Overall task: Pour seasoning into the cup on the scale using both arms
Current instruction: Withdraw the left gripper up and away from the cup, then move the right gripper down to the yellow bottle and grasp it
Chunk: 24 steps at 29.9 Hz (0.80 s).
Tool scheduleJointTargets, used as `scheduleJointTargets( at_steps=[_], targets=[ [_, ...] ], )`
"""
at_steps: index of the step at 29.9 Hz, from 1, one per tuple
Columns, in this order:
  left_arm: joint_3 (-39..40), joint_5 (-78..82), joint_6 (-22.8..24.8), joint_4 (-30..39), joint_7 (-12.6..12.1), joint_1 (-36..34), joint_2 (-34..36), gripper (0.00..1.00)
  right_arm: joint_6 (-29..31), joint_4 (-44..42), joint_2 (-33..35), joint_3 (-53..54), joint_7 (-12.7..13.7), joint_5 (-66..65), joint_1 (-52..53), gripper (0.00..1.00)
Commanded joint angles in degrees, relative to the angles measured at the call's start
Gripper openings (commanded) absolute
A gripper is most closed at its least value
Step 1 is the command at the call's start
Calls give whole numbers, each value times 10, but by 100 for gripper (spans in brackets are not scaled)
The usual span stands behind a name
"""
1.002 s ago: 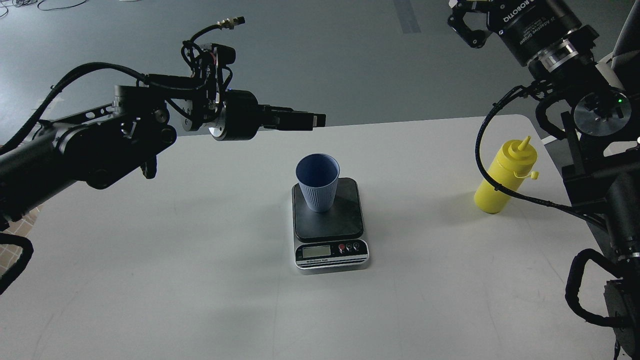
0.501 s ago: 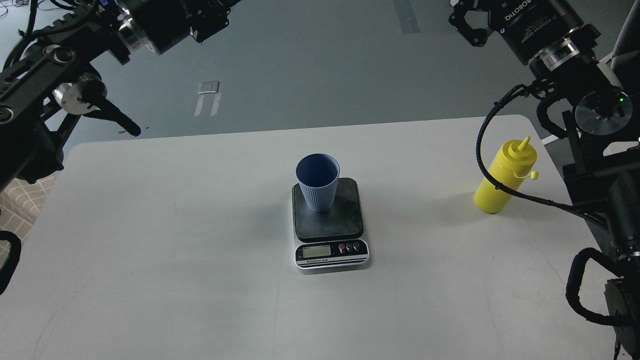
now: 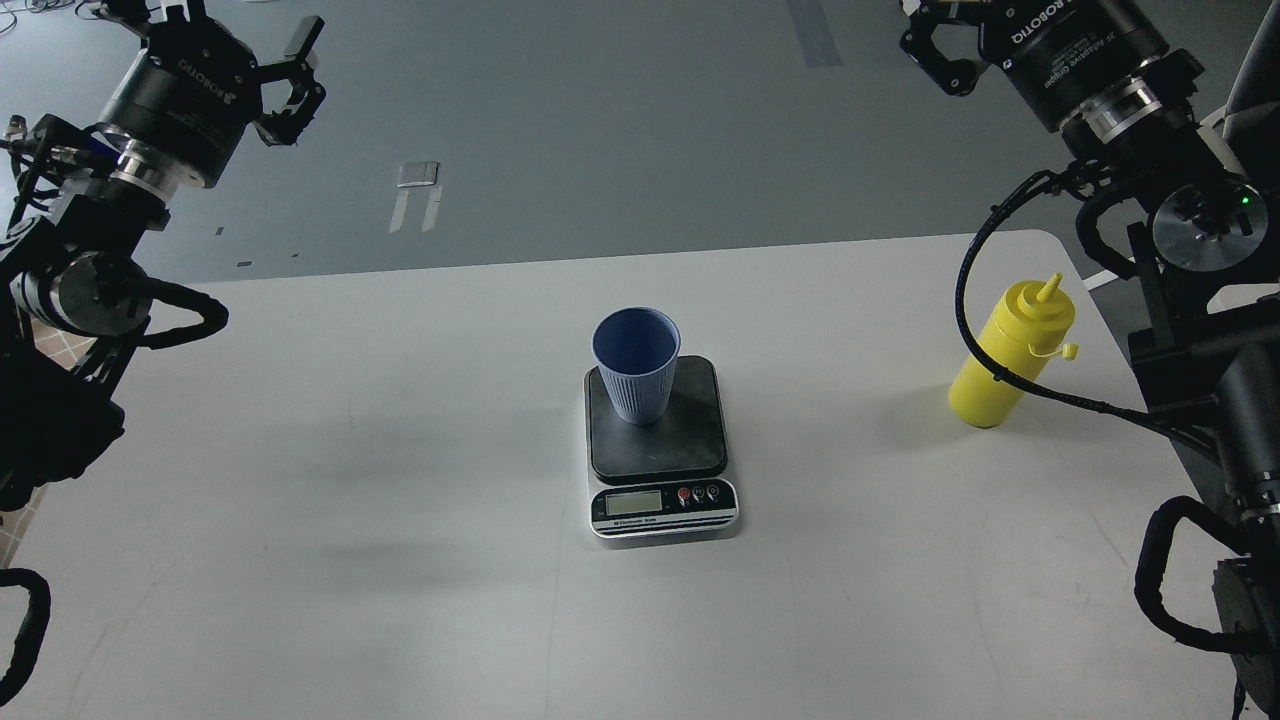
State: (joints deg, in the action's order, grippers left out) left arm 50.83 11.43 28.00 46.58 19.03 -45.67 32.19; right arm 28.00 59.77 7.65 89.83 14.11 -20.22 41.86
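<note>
I had swung my left gripper (image 3: 268, 75) back to the far left, fingers spread and empty like the right gripper's (image 3: 935, 45), leaving the cup (image 3: 636, 365) on the scale (image 3: 660, 455) and the seasoning (image 3: 1010, 355) untouched far right on the worktop (image 3: 400, 560)

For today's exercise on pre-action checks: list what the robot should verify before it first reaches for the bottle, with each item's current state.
1. Light blue ribbed cup upright on dark-platform digital scale: ok.
2. Yellow plastic squeeze bottle upright on white table: ok.
3. Bottle cap off nozzle: ok.
4. Left gripper open, empty: ok.
5. Right gripper open: ok.
6. Scale reading zeroed: cannot tell.
</note>
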Motion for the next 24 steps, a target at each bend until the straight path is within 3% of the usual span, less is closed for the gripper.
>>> scheduleJointTargets(
  at_steps=[1,6,17,24],
  targets=[
    [13,-1,0,1,0,27,-6,98,0,-1,0,-1,1,1,-4,100],
    [15,-1,0,1,1,32,-12,98,0,3,3,0,1,5,-13,99],
    [18,-1,0,-1,1,33,-21,98,0,10,99,-4,7,172,-19,99],
    [17,-1,0,-2,0,33,-27,98,0,54,177,-4,37,295,-87,99]
  ],
)
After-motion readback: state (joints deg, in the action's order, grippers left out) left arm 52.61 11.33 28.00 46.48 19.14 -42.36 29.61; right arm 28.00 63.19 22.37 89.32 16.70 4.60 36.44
